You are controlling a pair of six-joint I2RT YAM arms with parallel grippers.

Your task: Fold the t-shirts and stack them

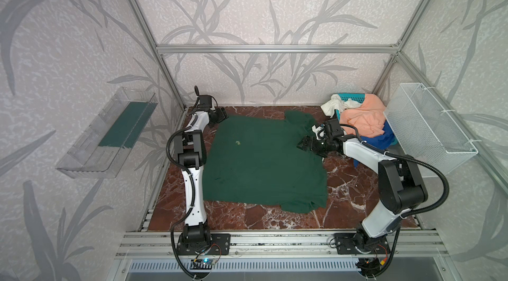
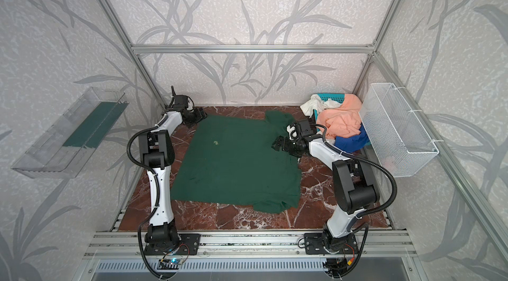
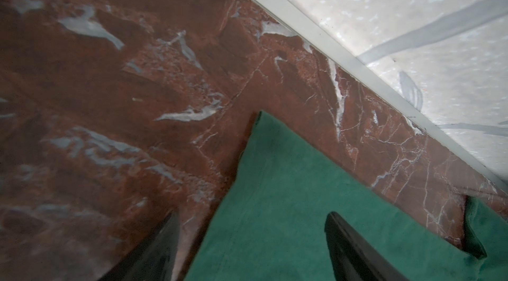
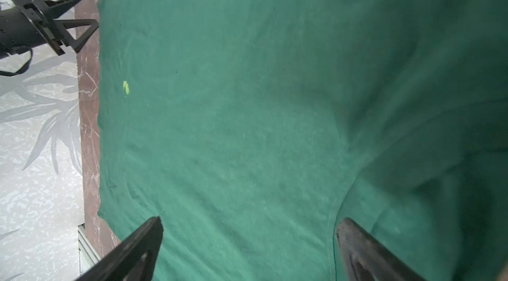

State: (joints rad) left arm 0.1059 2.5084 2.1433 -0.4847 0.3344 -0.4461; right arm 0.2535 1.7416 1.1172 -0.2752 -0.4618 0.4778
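Both top views are showing the dark green t-shirt (image 1: 264, 161) lying spread flat over the middle of the bench (image 1: 275, 219), with one sleeve reaching toward the far right corner and a rumpled fold sticking out at its near edge. In that far right corner a teal slotted basket (image 1: 353, 97) is sitting, largely buried. A white t-shirt (image 1: 334, 103) is spilling over its left rim and a peach-orange t-shirt (image 1: 362, 120) is heaping on top. A royal blue t-shirt (image 1: 384, 135) is hanging down its near side, partly hidden behind the right arm (image 1: 360, 150). A white wire-mesh basket (image 1: 428, 125) is hanging on the right frame above the bench; whether anything is lying in it I cannot tell through the mesh. A clear plastic tray (image 1: 90, 153) is hanging on the left wall, holding a flat green strip (image 1: 123, 125). The left jaws are standing apart at the green shirt's far left corner, one over bare bench and one over cloth in the blurry left wrist view. The right jaws are standing apart as well, hovering over the shirt's right side and gripping nothing. A small yellow-green speck (image 1: 238, 142) is sitting on the green cloth.
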